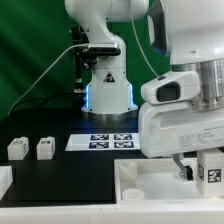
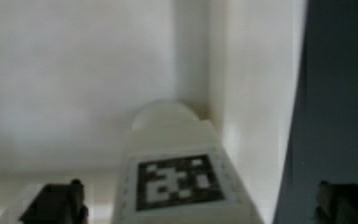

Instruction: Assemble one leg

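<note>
A white leg (image 2: 176, 165) with a black-and-white tag on its face stands against an inner corner of the large white tray-like piece (image 2: 69, 90). My gripper (image 2: 202, 205) is open. Its dark fingertips (image 2: 55, 200) stand on either side of the leg with a gap on each side. In the exterior view the gripper (image 1: 197, 170) hangs over the right end of the tray-like piece (image 1: 150, 190), with the tagged leg (image 1: 211, 172) beside one finger. Two more legs (image 1: 17, 148) (image 1: 44, 148) stand on the black table at the exterior view's left.
The marker board (image 1: 100, 141) lies mid-table before the robot base (image 1: 108, 90). Another white part (image 1: 5, 181) sits at the left edge of the exterior view. The tray-like piece's raised rims run close to the leg.
</note>
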Robot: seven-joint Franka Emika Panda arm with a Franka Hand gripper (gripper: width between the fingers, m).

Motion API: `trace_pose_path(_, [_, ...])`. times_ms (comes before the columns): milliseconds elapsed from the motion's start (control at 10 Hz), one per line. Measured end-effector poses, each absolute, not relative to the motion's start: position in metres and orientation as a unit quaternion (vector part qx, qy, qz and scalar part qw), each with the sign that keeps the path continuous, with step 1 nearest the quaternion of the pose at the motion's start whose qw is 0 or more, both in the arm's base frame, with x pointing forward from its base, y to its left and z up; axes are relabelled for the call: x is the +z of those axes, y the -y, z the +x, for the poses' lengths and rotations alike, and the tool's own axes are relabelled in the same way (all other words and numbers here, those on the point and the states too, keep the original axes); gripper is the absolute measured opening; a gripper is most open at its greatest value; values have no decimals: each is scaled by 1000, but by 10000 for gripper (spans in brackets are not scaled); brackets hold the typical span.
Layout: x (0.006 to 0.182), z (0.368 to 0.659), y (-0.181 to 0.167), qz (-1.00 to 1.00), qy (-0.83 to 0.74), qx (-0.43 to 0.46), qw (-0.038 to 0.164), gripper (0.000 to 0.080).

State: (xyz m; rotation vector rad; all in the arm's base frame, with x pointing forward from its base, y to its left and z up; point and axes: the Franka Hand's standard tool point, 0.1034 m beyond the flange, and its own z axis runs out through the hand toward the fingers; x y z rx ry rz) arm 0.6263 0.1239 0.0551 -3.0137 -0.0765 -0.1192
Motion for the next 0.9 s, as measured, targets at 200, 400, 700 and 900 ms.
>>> trace_pose_path(200, [55,626,-123,-997,1,-37,64,514])
trace_pose_path(400, [54,626,-124,-994,-79,-31,71,378])
trace_pose_path(700, [53,626,-118,-978,-197,-23,70,278])
trace_pose_path(900, [52,629,-119,-937,-342,-5,73,278])
